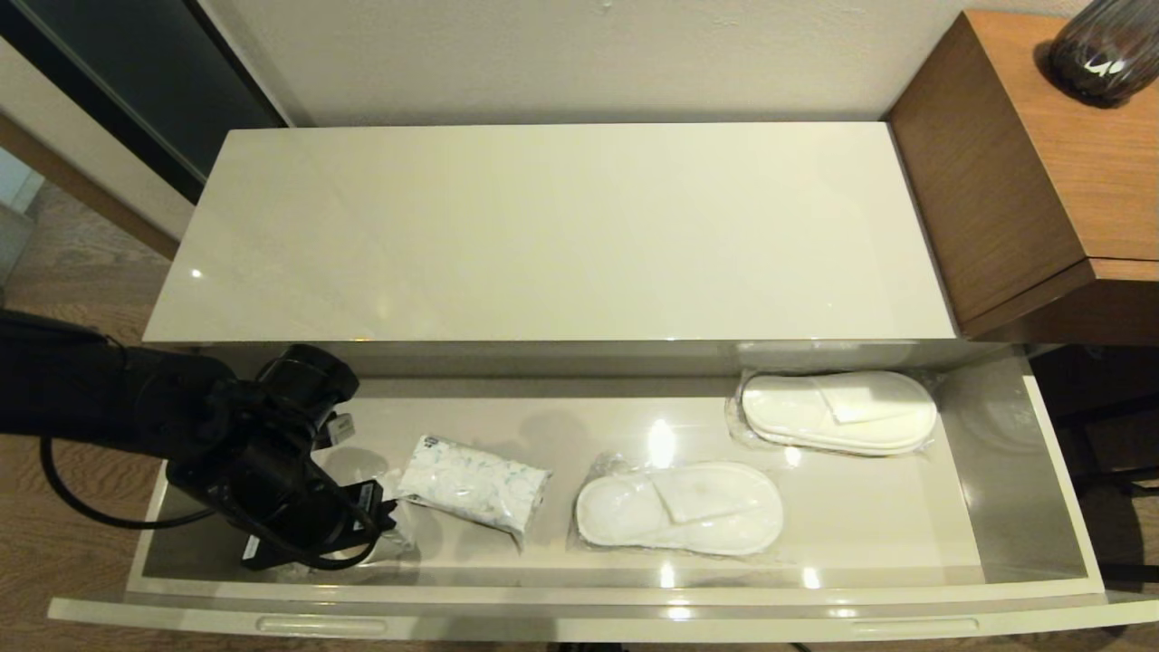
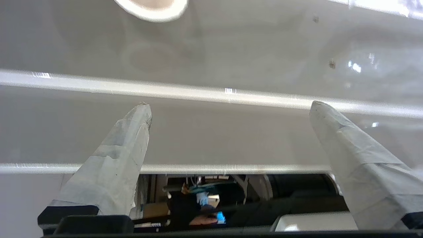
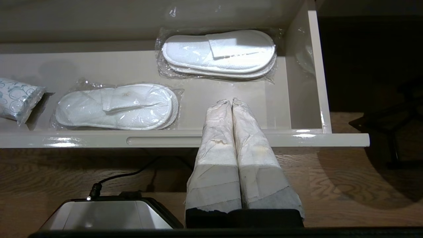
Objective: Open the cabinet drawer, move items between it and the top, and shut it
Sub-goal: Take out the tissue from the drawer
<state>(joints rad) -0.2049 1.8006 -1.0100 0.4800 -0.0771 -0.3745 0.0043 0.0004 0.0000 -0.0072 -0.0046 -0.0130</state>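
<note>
Hotel-style room, wrapped disposable slippers (image 1: 681, 507) in cabinet drawer (image 1: 579, 616), wood floor (image 1: 63, 580)

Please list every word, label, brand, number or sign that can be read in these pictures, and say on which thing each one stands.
No text can be read anywhere.
Tissue pack: blue pattern of circles; a small dark mark at one corner, too small to read.
Two slipper packs: no print shows.
Drawer and cabinet top: no text.
Left pincer and right pincer: plain tape on the fingers, no label.
</note>
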